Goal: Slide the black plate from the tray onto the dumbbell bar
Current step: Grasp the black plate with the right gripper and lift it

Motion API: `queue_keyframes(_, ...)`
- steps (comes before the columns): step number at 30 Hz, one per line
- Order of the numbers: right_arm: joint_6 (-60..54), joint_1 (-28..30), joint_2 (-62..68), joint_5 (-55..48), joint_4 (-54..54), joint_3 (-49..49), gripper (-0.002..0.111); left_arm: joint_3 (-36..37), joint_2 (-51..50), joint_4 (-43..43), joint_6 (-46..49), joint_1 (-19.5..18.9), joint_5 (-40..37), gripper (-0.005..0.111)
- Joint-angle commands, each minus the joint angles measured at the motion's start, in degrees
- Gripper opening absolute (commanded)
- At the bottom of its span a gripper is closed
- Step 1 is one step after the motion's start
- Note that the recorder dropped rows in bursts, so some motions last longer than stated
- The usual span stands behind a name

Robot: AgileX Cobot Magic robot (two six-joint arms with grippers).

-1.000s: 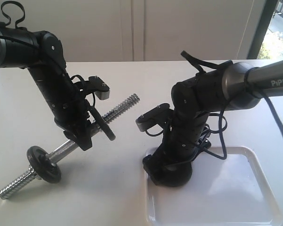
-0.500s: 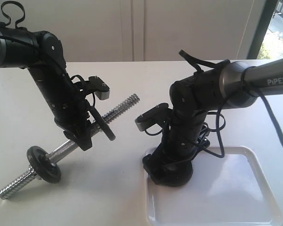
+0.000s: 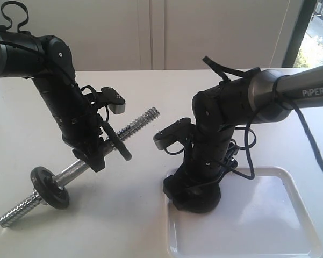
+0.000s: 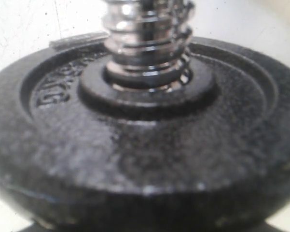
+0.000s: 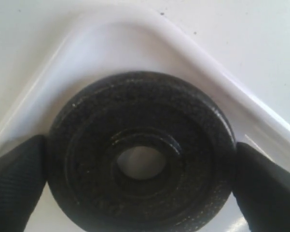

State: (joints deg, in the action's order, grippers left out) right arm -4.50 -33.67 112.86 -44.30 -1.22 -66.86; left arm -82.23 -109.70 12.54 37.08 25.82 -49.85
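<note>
The right tool is down in the tray, at the corner nearest the middle of the bench. Its jaws stand wide, and its two dark fingers meet the rim of the black plate on opposite sides. The plate lies flat on the tray floor with its centre hole and raised ring facing up. It sits just inside the tray's rounded corner, close to the low rim. In the exterior view the tool and wrist hide most of the plate. A loose black cable hangs from the right arm over the tray's far edge.

The left tool is clamped on the smooth middle of the dumbbell bar and holds it tilted. The upper threaded end is raised and points toward the right arm, well apart from the tray. The lower threaded end is down at the bench on the left. A mounted disc sits on the bar between the tool and that lower end. The left wrist view shows another disc close up, with the chrome thread passing through its hub.
</note>
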Motion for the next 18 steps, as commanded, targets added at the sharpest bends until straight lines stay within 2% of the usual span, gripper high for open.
queue_keyframes(1,-0.2,0.0,2.0,-2.4,0.6,1.1,0.0,-1.1,3.1,3.5,0.2,0.1,-0.8,0.0)
queue_keyframes(12,-0.4,0.4,-7.7,-3.7,0.7,-0.6,0.0,-1.1,3.1,3.6,0.2,0.1,-0.9,0.0)
queue_keyframes(18,-2.0,4.2,-11.4,-3.4,-2.1,-0.6,0.0,-1.1,3.1,4.0,0.2,0.1,-1.1,0.0)
